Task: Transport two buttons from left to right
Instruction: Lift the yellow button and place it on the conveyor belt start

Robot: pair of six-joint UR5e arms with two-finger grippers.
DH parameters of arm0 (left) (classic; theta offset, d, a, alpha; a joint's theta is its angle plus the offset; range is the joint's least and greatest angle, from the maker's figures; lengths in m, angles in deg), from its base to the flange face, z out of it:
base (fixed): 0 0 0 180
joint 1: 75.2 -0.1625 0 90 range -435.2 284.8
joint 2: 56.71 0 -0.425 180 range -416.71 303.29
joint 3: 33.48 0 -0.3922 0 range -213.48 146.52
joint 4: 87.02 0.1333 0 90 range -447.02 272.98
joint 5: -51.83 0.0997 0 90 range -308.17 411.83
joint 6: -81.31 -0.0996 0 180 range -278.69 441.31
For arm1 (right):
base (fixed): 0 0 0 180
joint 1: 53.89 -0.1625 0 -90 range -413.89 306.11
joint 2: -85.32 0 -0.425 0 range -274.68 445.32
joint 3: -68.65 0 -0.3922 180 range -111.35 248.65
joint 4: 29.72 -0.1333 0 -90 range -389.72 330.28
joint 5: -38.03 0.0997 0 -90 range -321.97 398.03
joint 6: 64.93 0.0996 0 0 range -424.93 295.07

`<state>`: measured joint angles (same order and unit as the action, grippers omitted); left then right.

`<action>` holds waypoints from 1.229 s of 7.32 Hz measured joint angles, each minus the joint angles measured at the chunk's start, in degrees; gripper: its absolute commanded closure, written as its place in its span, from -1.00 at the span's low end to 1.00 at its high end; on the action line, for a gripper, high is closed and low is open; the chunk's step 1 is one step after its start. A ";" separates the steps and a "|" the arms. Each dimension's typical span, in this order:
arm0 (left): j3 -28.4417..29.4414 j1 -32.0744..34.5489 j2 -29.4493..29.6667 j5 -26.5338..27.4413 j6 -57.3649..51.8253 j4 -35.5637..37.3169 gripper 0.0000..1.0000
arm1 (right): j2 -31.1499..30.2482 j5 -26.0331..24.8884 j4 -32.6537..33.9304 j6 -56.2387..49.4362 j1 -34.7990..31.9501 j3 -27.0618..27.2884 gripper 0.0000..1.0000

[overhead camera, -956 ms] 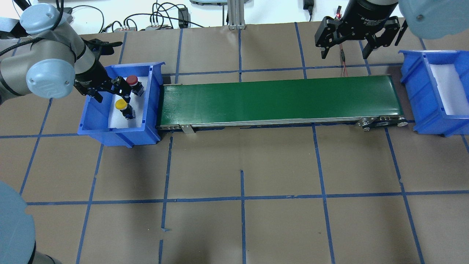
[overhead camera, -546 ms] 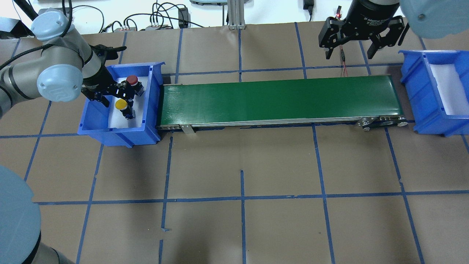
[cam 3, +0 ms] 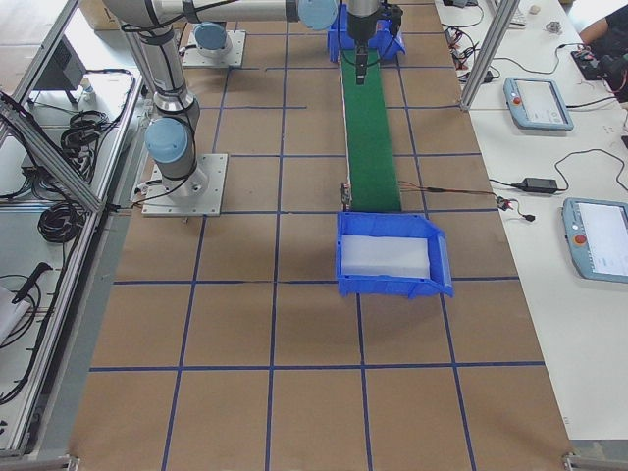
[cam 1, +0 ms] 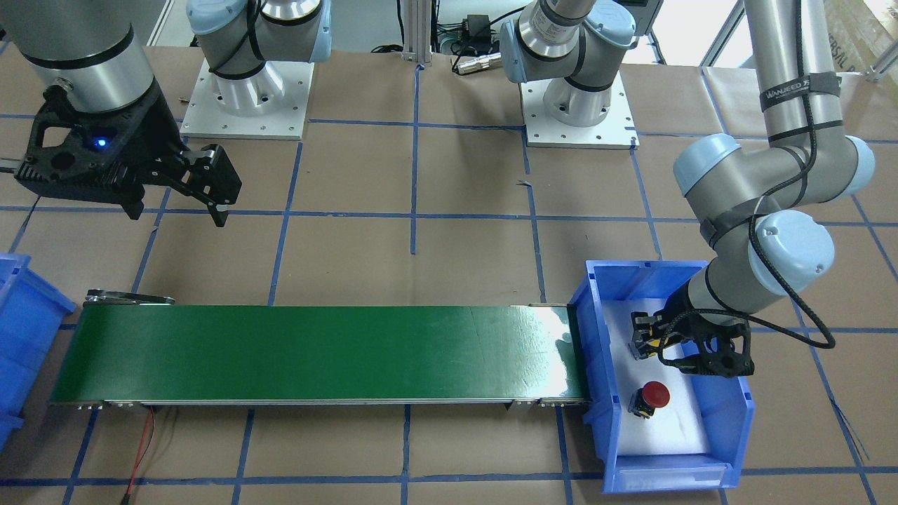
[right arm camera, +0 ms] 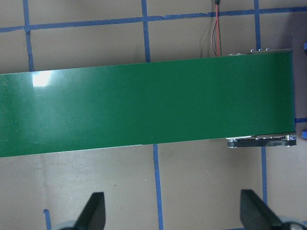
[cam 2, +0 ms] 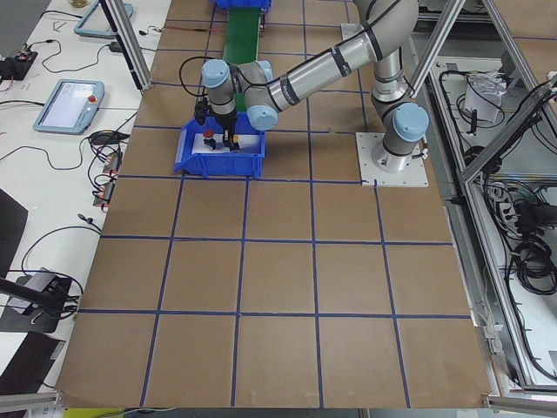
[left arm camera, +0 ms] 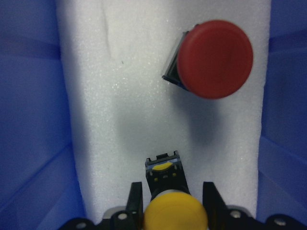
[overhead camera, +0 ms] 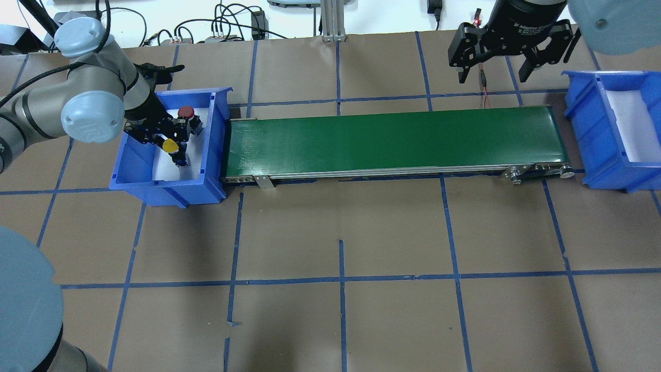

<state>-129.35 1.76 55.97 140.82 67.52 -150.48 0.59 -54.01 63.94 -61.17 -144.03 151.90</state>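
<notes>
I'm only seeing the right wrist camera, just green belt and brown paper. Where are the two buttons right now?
Observer: Both sit on white foam in the blue bin at the belt's other end, the red button farther from the robot than the yellow button.
Operator: Is the left gripper on one?
Observer: The left gripper is down in the bin, fingers either side of the yellow button; they're clamped on it.

Robotics lab: teach pendants [cam 3: 538,103], aluminium framing [cam 2: 124,43], two arms.
</notes>
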 measured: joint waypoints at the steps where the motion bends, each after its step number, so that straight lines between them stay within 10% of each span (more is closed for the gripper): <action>1: 2.08 -0.03 -0.71 0.19 0.05 -1.93 0.57 | -0.41 0.01 -0.04 0.01 -0.12 0.14 -1.00; 5: 13.78 2.81 -3.74 -1.05 0.21 -16.07 0.58 | -1.21 0.10 -3.87 0.02 -0.39 0.26 -1.00; 9: 14.43 14.39 -0.20 -2.54 4.76 -13.56 0.57 | -1.21 0.19 -4.13 0.02 -0.39 0.22 -1.00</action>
<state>-114.92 16.15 55.77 138.27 72.27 -164.03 -0.62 -53.82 59.81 -61.15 -144.41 152.12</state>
